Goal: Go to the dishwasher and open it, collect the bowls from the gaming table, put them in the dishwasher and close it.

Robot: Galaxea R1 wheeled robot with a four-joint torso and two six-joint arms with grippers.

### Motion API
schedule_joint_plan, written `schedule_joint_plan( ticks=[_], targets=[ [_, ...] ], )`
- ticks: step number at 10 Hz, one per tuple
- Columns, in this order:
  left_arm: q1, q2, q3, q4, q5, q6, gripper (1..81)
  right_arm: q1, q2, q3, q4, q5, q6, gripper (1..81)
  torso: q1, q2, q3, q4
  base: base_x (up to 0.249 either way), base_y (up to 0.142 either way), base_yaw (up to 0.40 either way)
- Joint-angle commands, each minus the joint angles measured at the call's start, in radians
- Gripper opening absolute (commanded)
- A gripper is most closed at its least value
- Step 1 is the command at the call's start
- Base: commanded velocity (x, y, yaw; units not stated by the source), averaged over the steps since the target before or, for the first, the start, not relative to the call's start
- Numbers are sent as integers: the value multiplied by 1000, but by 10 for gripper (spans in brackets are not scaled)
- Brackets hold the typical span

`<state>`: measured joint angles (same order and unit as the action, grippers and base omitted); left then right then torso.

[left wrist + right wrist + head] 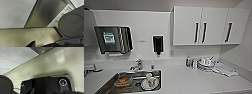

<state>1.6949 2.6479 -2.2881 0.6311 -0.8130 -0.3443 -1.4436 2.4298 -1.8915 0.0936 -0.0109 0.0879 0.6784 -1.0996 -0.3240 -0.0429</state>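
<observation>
In the left wrist view a brushed stainless-steel front, the dishwasher point(47, 13), stands shut beside a white cabinet door point(15, 12), low above the beige floor point(31, 35). A dark tip of my left gripper point(31, 44) pokes in close to that floor, short of the steel front. A corner of the steel front point(41, 48) also appears in the right wrist view, with my right gripper point(31, 91) dark and low over the floor. The bowls and the gaming table are out of view.
The head view faces a white counter point(189, 80) with a steel sink point(134, 83) holding a dish of orange food point(122, 80) and a cup point(151, 80). Stacked dishes point(205, 64) and a cloth point(224, 69) lie at the right. White wall cabinets point(204, 25) hang above.
</observation>
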Motion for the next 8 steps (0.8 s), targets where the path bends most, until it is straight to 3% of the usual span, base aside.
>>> schedule_joint_plan(
  ticks=[1,5,6,7,8],
  targets=[
    [-39,-52,-1,36,-3,-7,811,79,-38,19,17,-46,3,811,61,-93,3,0,0,0,0],
    [-39,-60,-2,35,-3,-7,811,116,-76,74,23,-47,29,811,149,-235,-6,0,0,0,0],
    [-39,-60,-8,35,-3,-7,811,114,-82,77,21,-47,27,811,173,-274,-62,0,0,0,0],
    [-39,-55,-13,35,-3,-7,811,111,-84,71,21,-47,27,811,258,-408,-195,0,0,0,0],
    [-39,-52,-14,33,-3,-7,811,110,-84,69,21,-47,27,811,209,-335,-109,0,0,0,0]
  ],
)
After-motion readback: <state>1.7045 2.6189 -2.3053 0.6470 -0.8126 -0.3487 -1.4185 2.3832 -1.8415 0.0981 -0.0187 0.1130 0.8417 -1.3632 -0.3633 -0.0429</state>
